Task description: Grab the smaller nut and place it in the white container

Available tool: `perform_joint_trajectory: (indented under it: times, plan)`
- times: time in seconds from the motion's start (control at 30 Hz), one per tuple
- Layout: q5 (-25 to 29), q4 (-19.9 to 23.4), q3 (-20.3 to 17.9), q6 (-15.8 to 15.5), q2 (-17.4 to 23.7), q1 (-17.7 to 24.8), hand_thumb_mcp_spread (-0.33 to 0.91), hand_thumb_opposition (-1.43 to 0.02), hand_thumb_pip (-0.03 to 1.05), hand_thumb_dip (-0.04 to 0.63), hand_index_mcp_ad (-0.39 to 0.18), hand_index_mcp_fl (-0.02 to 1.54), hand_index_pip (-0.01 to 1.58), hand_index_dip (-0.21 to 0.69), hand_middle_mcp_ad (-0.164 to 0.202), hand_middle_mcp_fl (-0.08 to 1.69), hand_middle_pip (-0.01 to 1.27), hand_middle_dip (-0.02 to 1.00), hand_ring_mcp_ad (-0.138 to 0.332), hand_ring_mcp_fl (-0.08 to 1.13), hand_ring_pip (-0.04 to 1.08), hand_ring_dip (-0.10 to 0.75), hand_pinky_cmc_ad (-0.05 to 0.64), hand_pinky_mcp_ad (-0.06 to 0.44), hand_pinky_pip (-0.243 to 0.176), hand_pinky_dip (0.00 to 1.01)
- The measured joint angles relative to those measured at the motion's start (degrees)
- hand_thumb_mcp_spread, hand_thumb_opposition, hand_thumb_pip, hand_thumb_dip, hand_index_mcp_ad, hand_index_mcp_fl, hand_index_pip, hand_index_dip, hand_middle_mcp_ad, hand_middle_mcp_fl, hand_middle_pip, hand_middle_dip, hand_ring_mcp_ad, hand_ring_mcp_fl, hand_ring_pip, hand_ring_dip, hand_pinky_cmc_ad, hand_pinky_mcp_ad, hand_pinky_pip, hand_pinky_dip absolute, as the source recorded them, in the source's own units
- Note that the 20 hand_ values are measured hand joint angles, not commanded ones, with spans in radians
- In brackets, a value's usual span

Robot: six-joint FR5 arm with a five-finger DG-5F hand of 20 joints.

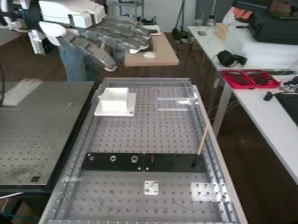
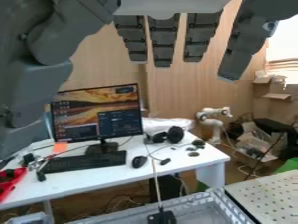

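Nearest the wrist camera is your robot hand (image 2: 163, 42), its dark grey fingers long, ridged and straight, the thumb spread well away from them; it is wide open with nothing in its hold. The high view puts it at upper left, up beyond the far end of the perforated metal surface (image 1: 136, 135). Your target, the smaller nut (image 1: 91, 158), stands on the flat black bar (image 1: 124, 166), at the left end of a row with the larger nut (image 1: 113, 158) and the bearing (image 1: 134, 159).

You're at the approach, with the whole task ahead. Bring the hand over the bar, centre it on the smaller nut and half-close before the final drop, so a wide finger doesn't knock the larger nut beside it. Pinch low with thumb and one fingertip; a squeeze too high on such a small, hard ring will probably make it slip or spin out. Lift straight up, clear of its neighbours, before you travel to the white container (image 1: 114, 105). That is a boxy, matt, straight-walled piece on a flat square base, so go over the wall and release low. Steer wide of the thin wooden stick (image 1: 203, 136), slanting up from the bar's right end.
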Motion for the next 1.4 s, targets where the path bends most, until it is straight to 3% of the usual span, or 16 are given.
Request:
perform_joint_trajectory:
  times: [0.3, 0.5, 0.67, 0.93, 1.4]
  plan:
    - [1.66, 1.90, -4.52, 0.17, 1.53, -1.24, 0.21, -0.73, 0.48, 0.042, 0.005, 0.02, 0.07, 0.293, 0.091, 0.04, 0.14, 0.15, 0.138, 0.01, 0.09, 0.019, 0.346, 0.297, -0.087, 0.52]
    - [2.02, 5.19, -7.88, 0.51, 1.86, -2.75, 0.22, -0.74, 0.56, 0.049, -0.021, 0.04, 0.07, 0.279, 0.089, 0.09, 0.14, 0.16, 0.140, 0.01, 0.09, 0.019, 0.346, 0.295, -0.094, 0.52]
    - [3.67, 8.56, -11.16, 1.50, 2.05, -3.18, 0.23, -0.76, 0.56, 0.061, -0.031, 0.11, 0.09, 0.243, 0.089, 0.09, 0.14, 0.16, 0.140, 0.01, 0.09, 0.019, 0.346, 0.290, -0.094, 0.53]
    - [12.31, 14.48, -16.86, 3.57, 1.86, -1.13, 0.28, -0.77, 0.61, 0.093, -0.051, 0.29, 0.12, 0.188, 0.093, 0.10, 0.15, 0.17, 0.147, 0.01, 0.09, 0.037, 0.342, 0.278, -0.094, 0.53]
    - [26.99, 25.27, -24.70, 6.06, -0.50, 4.74, 0.31, -0.81, 0.62, 0.108, -0.072, 0.34, 0.71, 0.033, 0.094, 0.12, 0.14, 0.18, 0.152, 0.01, 0.09, 0.037, 0.340, 0.264, -0.094, 0.53]
